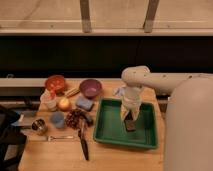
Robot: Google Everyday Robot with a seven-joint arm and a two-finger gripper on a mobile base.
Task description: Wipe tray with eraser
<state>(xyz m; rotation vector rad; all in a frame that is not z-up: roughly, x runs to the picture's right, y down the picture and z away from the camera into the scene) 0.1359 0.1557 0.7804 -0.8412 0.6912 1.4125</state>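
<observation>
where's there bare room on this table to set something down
Bare wood runs along the front of the table, left of the knife. Inside the tray, the left half is open; the gripper is above the eraser at its middle. Between the orange bowl and the knife it is crowded.

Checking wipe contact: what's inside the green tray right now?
Inside the large shallow green plastic tray: the small dark rectangular eraser on its floor, the tool directly above it. The tray floor beneath the eraser is covered.
</observation>
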